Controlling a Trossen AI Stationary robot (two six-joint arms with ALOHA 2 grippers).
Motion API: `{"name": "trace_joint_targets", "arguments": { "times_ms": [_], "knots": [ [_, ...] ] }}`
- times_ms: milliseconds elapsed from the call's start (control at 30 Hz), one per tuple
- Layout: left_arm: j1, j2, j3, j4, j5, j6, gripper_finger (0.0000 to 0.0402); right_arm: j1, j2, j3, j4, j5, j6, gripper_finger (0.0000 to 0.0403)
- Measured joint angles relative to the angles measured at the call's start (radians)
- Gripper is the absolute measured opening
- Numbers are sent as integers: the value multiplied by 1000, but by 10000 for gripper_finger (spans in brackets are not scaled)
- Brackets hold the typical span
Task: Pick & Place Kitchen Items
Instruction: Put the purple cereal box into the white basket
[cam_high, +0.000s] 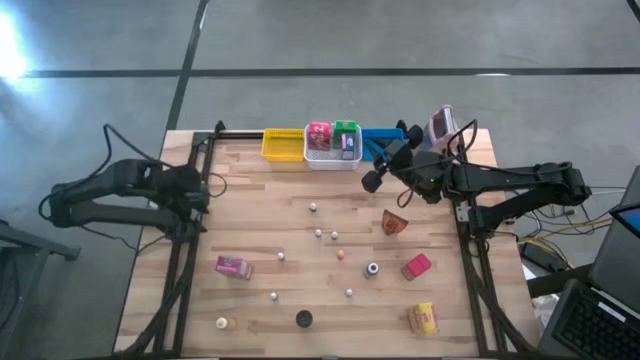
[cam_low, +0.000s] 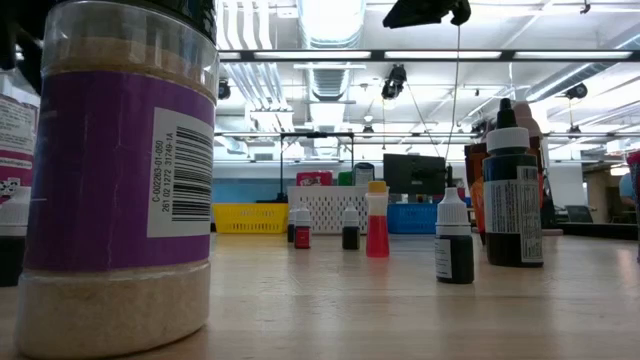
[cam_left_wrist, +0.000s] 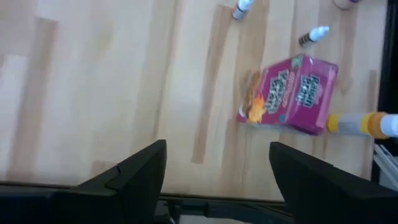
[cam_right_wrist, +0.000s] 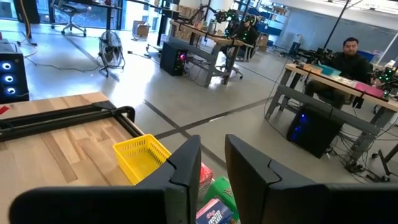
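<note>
table (cam_high: 300, 190): matt wood | yellow bin (cam_high: 282, 146): plastic, perhaps | pink packet (cam_left_wrist: 288, 93): glossy
</note>
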Motion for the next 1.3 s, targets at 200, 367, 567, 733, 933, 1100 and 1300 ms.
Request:
{"name": "trace_joint_targets", "arguments": {
  "times_ms": [200, 367, 567, 733, 933, 1100, 1300],
  "knots": [
    [-56, 15, 17, 31, -1, -39, 289, 0, 0, 0, 0, 0, -3, 45],
    [-145, 64, 13, 121, -11, -54, 289, 0, 0, 0, 1, 0, -11, 39],
    [-249, 146, 20, 141, -92, -69, 289, 0, 0, 0, 2, 0, -42, 51],
    [-322, 192, 28, 150, -129, -132, 289, -8, 0, 0, 3, 0, -55, 64],
    [-406, 207, 44, 138, -136, -248, 289, -17, 0, 0, 4, 1, -58, 80],
    [-477, 204, 61, 95, -136, -371, 289, -24, 0, 0, 4, 1, -56, 91],
    [-514, 205, 58, 85, -135, -465, 289, -24, 0, 0, 5, 1, -56, 100]
  ]
}}
